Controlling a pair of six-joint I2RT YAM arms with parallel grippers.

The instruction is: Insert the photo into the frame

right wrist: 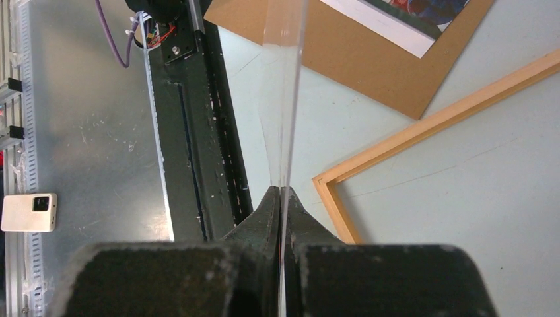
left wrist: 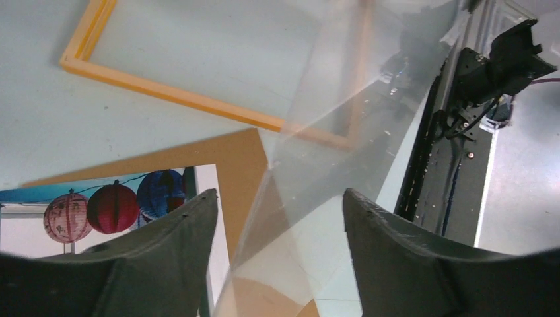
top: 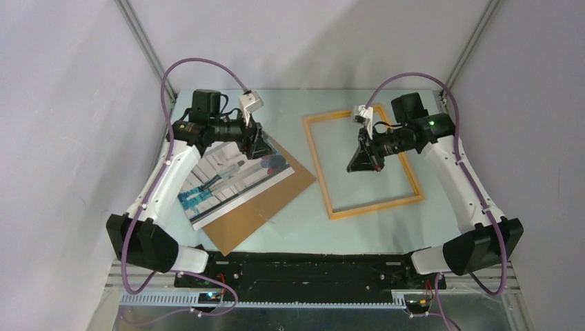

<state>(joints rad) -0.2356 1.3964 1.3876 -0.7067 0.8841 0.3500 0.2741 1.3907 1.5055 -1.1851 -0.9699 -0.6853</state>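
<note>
Evidently an early step: the right tool [right wrist: 280, 193] pinches a clear pane [right wrist: 285, 99] (seen edge-on), while the left tool [left wrist: 277, 201] gapes wide over the photo [top: 227, 181], which lies on a brown board [top: 256, 215] beside the frame [top: 376, 205] on the tabletop [top: 290, 110]. Next, probably, the pane needs settling without disturbing the photo.

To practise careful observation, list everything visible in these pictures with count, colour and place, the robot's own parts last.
Rectangular white-bordered paper photo: one, pale with red and blue lanterns, lying on the board.
Plain brown backing board: one, brown, flat on the pale table, left of the frame.
Thin orange-yellow wooden frame: one, flat on the table, right of centre.
Clear transparent sheet: one, colourless, reaching from the right gripper towards the board.
Small white smartphone: one, white, on the grey metal plate.
Left gripper: one, black, open above the photo.
Right gripper: one, black, shut on the sheet.
</note>
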